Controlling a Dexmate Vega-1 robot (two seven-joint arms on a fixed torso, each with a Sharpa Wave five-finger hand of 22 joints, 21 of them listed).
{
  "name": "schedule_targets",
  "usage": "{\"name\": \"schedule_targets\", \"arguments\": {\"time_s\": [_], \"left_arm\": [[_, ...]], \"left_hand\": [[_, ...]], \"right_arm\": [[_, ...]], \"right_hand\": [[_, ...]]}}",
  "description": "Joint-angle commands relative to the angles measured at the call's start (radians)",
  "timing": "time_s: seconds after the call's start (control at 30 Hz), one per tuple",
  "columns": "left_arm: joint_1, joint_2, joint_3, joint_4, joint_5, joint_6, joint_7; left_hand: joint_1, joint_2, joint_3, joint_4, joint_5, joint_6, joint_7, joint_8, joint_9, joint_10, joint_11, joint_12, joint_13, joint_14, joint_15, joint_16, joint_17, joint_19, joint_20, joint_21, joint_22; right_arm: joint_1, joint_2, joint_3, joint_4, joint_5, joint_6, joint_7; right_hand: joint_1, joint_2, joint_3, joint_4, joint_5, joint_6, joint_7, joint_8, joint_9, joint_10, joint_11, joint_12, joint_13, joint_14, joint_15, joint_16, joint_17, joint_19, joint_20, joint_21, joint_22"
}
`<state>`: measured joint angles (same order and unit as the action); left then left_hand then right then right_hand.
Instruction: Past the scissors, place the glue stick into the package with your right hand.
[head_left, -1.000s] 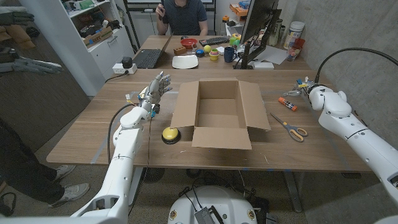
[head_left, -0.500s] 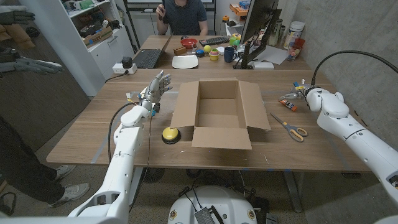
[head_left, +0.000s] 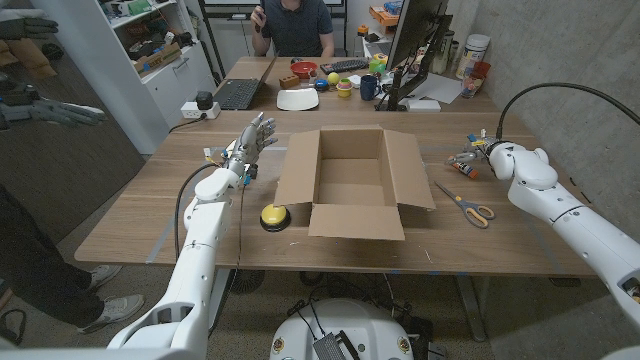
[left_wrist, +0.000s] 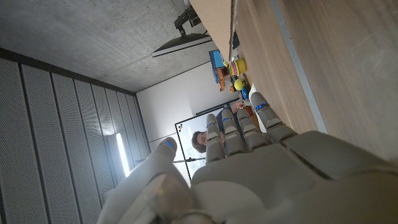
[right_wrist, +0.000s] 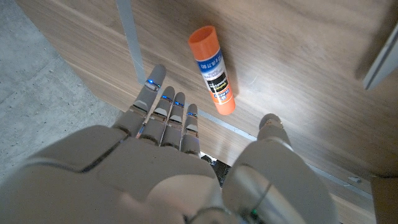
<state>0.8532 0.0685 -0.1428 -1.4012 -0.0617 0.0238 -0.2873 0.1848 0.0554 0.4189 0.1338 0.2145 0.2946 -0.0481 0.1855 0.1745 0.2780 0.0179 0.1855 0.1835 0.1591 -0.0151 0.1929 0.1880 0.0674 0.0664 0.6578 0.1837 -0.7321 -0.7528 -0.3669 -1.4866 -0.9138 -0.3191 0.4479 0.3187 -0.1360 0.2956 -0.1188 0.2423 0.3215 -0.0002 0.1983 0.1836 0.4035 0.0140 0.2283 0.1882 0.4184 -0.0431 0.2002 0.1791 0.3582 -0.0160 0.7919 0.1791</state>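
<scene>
Reaching for the glue stick (right_wrist: 212, 69) right now: the right robot hand (right_wrist: 186, 168) hovers over it, fingers spread, holding nothing. It lies on the surface beyond the scissors (head_left: 465, 205). Next: lower, pinch it, carry to the box (head_left: 350, 180).

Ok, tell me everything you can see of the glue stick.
The orange glue stick with the white and blue label is a short cylinder, plastic by the look of it, with an orange cap at one end and an orange base at the other. Its cap is on. It lies on its side on the wooden table, beyond the scissors, to the right of the cardboard box. The right robot hand is above it with fingers spread and does not touch it; nothing but the table does.
</scene>
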Motion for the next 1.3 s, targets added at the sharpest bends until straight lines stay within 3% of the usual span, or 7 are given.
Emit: {"name": "schedule_targets", "arguments": {"time_s": [0.03, 0.53, 0.7, 0.87, 1.0, 1.17, 1.3], "left_arm": [[-0.007, 0.0, 0.001, 0.006, 0.006, -0.001, 0.0], [-0.006, 0.0, 0.0, 0.01, 0.001, -0.014, -0.008], [-0.007, -0.002, -0.002, 0.011, -0.004, -0.015, -0.01], [-0.01, -0.002, -0.002, 0.017, -0.004, -0.024, -0.011], [-0.012, -0.001, 0.0, 0.022, -0.005, -0.029, -0.014], [-0.017, 0.0, 0.001, 0.031, -0.004, -0.035, -0.014], [-0.021, 0.0, 0.002, 0.038, -0.005, -0.037, -0.016]], "left_hand": [[-0.006, -0.004, -0.006, 0.002, 0.005, -0.003, -0.002, 0.004, 0.006, -0.002, 0.001, 0.004, 0.004, 0.0, 0.001, 0.007, 0.002, 0.005, -0.001, -0.001, 0.002], [-0.012, -0.009, -0.012, 0.003, 0.005, -0.003, -0.002, 0.004, 0.006, -0.002, 0.001, 0.004, 0.004, -0.002, 0.002, 0.007, 0.003, 0.004, -0.001, -0.003, 0.002], [-0.015, -0.011, -0.015, 0.004, 0.005, -0.004, 0.0, 0.004, 0.006, -0.003, 0.004, 0.004, 0.004, -0.003, 0.003, 0.006, 0.003, 0.003, -0.001, -0.004, 0.002], [-0.018, -0.013, -0.018, 0.006, 0.005, -0.005, 0.001, 0.004, 0.006, -0.003, 0.002, 0.005, 0.004, -0.004, 0.004, 0.006, 0.003, 0.002, 0.0, -0.005, 0.002], [-0.022, -0.015, -0.021, 0.007, 0.005, -0.006, 0.001, 0.004, 0.006, -0.005, 0.006, 0.004, 0.004, -0.005, 0.004, 0.006, 0.003, 0.002, 0.0, -0.006, 0.002], [-0.025, -0.016, -0.024, 0.009, 0.006, -0.005, 0.001, 0.004, 0.006, -0.005, 0.002, 0.005, 0.004, -0.007, 0.005, 0.005, 0.003, 0.002, 0.0, -0.007, 0.002], [-0.028, -0.017, -0.027, 0.01, 0.006, -0.007, 0.001, 0.003, 0.006, -0.006, 0.005, 0.005, 0.004, -0.007, 0.005, 0.006, 0.003, 0.002, 0.0, -0.007, 0.002]], "right_arm": [[0.022, 0.0, -0.024, 0.03, 0.01, 0.013, 0.026], [0.028, -0.001, -0.041, 0.024, -0.004, -0.014, 0.043], [0.027, 0.0, -0.037, 0.024, -0.001, -0.012, 0.025], [0.035, 0.005, -0.045, 0.034, -0.004, -0.018, 0.029], [0.052, 0.006, -0.059, 0.052, -0.008, -0.015, 0.046], [0.055, 0.014, -0.07, 0.062, -0.031, -0.043, 0.024], [0.051, 0.019, -0.062, 0.067, -0.019, -0.041, -0.004]], "right_hand": [[0.03, 0.001, 0.003, -0.014, 0.011, -0.011, -0.002, -0.006, 0.006, -0.001, -0.007, -0.003, 0.004, 0.011, -0.013, -0.005, 0.002, 0.037, -0.007, 0.014, 0.004], [0.171, 0.02, 0.02, -0.043, 0.045, 0.007, -0.012, 0.004, 0.007, 0.031, -0.027, 0.006, 0.005, 0.116, -0.071, 0.013, 0.007, 0.218, -0.025, 0.074, 0.012], [0.251, 0.049, 0.032, -0.037, 0.06, 0.082, -0.021, 0.021, 0.007, 0.125, -0.042, 0.035, 0.006, 0.232, -0.141, 0.04, 0.017, 0.294, -0.092, 0.108, 0.018], [0.325, 0.077, 0.045, -0.035, 0.067, 0.184, -0.035, 0.04, 0.009, 0.209, -0.056, 0.057, 0.008, 0.321, -0.177, 0.054, 0.024, 0.356, -0.171, 0.141, 0.015], [0.414, 0.111, 0.065, -0.042, 0.071, 0.266, -0.057, 0.051, 0.01, 0.27, -0.064, 0.067, 0.009, 0.371, -0.186, 0.059, 0.027, 0.363, -0.195, 0.14, 0.006], [0.549, 0.147, 0.085, -0.05, 0.07, 0.338, -0.076, 0.048, 0.011, 0.338, -0.075, 0.075, 0.012, 0.452, -0.191, 0.076, 0.033, 0.381, -0.2, 0.161, 0.015], [0.638, 0.171, 0.069, -0.036, 0.058, 0.417, -0.072, 0.051, 0.017, 0.436, -0.08, 0.113, 0.036, 0.592, -0.192, 0.132, 0.066, 0.415, -0.199, 0.218, 0.033]]}}
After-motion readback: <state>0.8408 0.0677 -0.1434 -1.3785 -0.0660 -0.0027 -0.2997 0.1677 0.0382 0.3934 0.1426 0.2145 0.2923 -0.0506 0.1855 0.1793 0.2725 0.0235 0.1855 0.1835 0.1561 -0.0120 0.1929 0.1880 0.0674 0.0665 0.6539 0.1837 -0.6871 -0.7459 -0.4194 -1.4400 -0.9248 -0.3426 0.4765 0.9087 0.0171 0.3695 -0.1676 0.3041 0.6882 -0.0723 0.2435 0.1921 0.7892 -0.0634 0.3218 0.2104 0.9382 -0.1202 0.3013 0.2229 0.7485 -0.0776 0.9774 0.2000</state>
